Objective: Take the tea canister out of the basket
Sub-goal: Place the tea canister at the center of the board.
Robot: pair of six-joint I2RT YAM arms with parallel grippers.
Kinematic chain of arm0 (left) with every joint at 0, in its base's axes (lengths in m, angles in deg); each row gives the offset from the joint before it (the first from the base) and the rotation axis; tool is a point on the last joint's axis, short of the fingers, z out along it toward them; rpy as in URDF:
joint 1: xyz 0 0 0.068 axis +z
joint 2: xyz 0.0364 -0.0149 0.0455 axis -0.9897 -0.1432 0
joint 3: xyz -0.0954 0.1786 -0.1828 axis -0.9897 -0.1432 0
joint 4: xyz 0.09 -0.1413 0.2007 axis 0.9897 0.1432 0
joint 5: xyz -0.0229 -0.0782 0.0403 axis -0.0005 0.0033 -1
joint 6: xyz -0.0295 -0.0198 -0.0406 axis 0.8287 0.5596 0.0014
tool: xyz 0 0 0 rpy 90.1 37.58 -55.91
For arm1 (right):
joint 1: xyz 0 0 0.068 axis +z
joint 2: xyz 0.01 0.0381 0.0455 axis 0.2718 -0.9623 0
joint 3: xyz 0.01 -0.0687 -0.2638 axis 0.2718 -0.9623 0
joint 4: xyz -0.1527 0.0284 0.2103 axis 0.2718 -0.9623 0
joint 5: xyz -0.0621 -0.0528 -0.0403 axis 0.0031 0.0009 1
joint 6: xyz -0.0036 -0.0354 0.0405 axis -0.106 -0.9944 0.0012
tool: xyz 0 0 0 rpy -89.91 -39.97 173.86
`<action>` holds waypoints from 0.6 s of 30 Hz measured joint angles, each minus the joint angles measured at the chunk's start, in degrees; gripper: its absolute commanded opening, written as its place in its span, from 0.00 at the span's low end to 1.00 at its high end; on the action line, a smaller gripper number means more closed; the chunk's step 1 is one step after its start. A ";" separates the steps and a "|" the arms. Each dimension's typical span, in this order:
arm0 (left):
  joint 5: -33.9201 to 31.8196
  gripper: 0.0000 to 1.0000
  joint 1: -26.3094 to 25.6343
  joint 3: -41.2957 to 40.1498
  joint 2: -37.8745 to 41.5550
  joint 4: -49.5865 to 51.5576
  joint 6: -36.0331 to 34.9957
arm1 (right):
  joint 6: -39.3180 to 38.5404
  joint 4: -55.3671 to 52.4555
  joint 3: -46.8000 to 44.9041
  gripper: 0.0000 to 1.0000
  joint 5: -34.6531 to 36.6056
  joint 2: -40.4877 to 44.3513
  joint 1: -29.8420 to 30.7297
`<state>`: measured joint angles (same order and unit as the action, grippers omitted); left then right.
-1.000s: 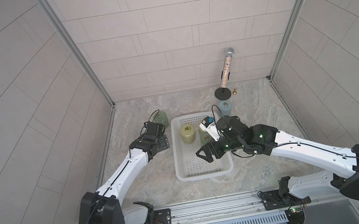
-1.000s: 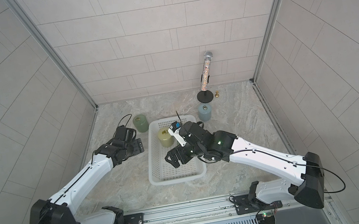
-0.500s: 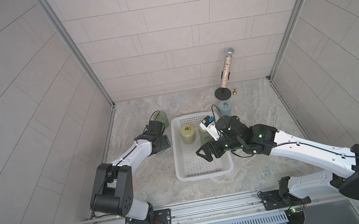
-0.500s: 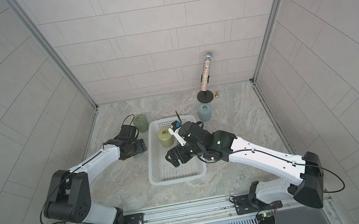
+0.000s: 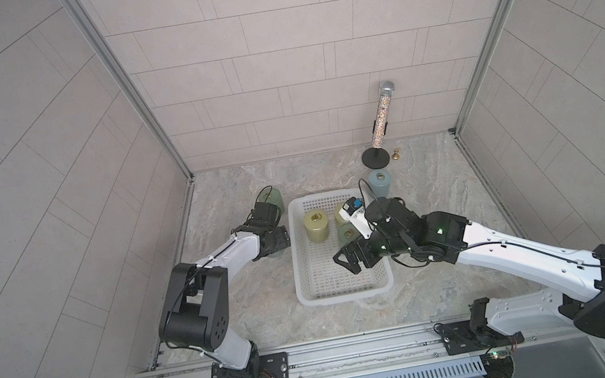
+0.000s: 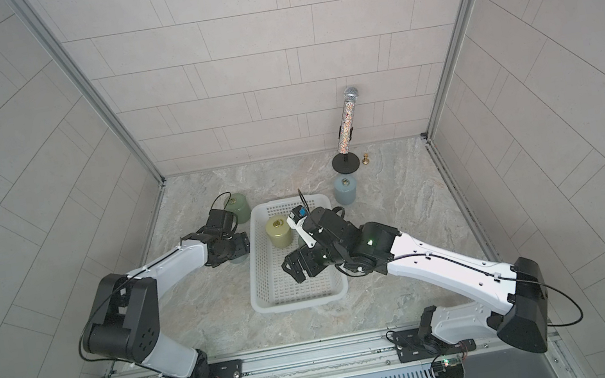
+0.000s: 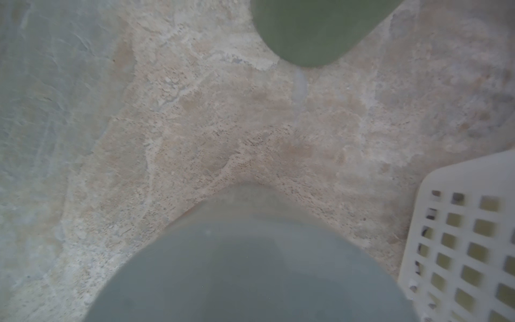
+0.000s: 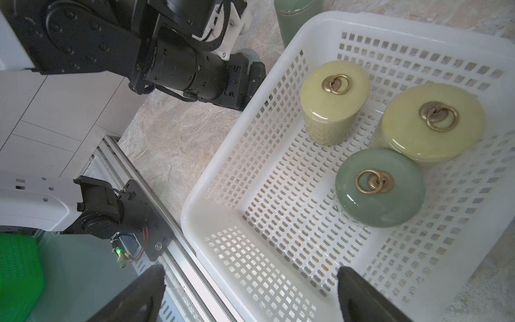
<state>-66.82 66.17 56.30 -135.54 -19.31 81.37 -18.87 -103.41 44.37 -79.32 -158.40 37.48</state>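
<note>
Holds the right gripper [image 8: 250,274] spread wide above the near half of the basket [image 5: 344,297], forearm slanting in from the right; three tea canisters [image 8: 380,186] upright at its far end. Poses the left gripper [image 5: 282,239] at a pale canister [image 7: 245,264] just outside the left wall, elbow folded; clamped or not, cannot tell.

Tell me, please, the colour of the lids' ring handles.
The ring handles are brass-gold, clearest in the right wrist view.

The white grid-perforated basket [image 8: 195,223] holds two yellow-green canisters [image 8: 328,117] and a darker green canister [image 8: 390,206]
</note>
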 measured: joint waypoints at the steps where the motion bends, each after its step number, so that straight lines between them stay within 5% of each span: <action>1: 0.02 0.91 0.00 0.02 -0.02 -0.02 0.11 | 0.00 0.00 0.00 1.00 0.04 0.11 0.00; 8: 0.00 1.00 0.20 0.04 0.17 -0.13 0.15 | 0.00 -0.04 0.00 1.00 0.22 0.42 0.00; 18: -0.48 1.00 0.35 1.31 6.16 2.01 0.15 | 0.17 -0.09 -0.04 1.00 0.52 0.46 0.00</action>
<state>-67.30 66.52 57.61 -129.37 -17.30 81.52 -18.70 -103.50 44.32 -78.80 -157.94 37.48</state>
